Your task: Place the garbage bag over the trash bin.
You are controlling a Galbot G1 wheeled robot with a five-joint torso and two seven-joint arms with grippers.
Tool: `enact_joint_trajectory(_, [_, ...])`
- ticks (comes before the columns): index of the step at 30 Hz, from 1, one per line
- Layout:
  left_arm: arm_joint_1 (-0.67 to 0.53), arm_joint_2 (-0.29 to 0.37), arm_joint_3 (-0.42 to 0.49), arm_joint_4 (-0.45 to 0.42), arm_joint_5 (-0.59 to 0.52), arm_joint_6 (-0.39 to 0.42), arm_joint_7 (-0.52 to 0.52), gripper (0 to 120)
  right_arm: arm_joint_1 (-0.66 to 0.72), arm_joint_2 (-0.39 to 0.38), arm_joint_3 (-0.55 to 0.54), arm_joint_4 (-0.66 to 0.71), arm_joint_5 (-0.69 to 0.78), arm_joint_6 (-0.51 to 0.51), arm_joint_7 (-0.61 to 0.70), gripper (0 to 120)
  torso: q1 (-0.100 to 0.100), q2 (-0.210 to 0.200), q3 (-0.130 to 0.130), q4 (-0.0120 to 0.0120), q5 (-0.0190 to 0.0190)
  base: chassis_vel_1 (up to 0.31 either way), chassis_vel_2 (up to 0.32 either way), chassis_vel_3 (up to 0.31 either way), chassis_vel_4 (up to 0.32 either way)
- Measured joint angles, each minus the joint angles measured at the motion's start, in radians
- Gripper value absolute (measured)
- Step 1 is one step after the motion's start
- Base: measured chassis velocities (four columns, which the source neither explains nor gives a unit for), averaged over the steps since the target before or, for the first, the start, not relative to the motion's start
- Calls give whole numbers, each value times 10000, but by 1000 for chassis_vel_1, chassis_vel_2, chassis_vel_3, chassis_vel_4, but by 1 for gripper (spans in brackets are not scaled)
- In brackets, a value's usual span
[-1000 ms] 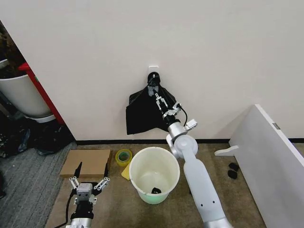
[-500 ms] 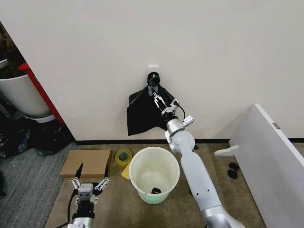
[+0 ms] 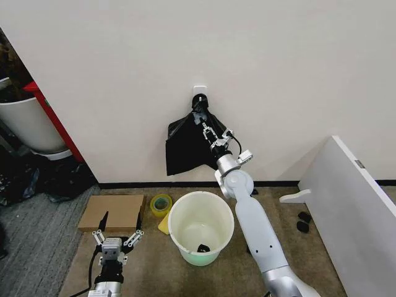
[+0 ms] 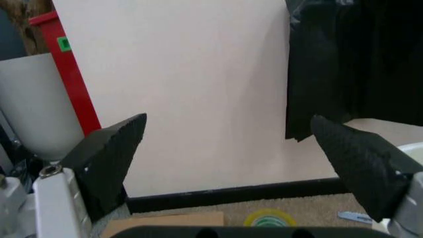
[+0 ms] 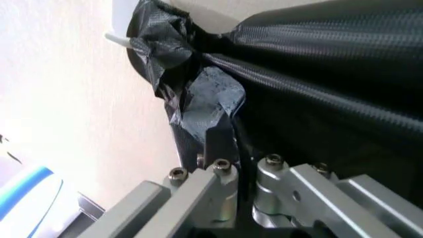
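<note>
Right pincer [image 3: 205, 128] raised to far wall, clenched on garbage bag [image 3: 185, 148] hanging from hook [image 3: 200, 99]. Trash bin [image 3: 201, 227] on floor below, uncovered. Left pincer [image 3: 116, 237] low, near left, released.

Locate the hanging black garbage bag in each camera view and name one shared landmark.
Head view: the garbage bag hangs on the wall above the trash bin, at the right gripper.
Left wrist view: top right corner.
Right wrist view: close up, pinched.
Shared landmark: the cream wall.
</note>
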Motion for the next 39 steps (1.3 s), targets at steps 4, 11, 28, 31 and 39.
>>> enact_joint_trajectory(4, [-3,2,17,-4,10,-5,-3,98,-47,0,-1,95,-10,59,1,0,0,0,0,0,0,0,0,0,0])
enact_joint_trajectory(11, [-46,19,48,1,13,-8,-5,98,-799,-21,-228,964,-451,142,92,0,0,0,0,1,0,0,0,0,0])
enact_joint_trajectory(28, [-615,19,511,473,21,-7,-11,98,-4620,-1789,-1095,4296,-3504,865,221,0,0,1,-1,0,1,0,0,0,0])
enact_joint_trajectory(31, [-650,100,522,488,-14,-7,-11,98,-5384,-2072,-1126,4819,-4179,1080,59,0,0,1,-1,0,1,0,0,0,0])
enact_joint_trajectory(39, [-732,207,609,533,-52,-5,-12,98,-6515,-2652,-1103,5411,-5515,1757,-280,0,0,1,-1,-1,1,0,0,0,0])
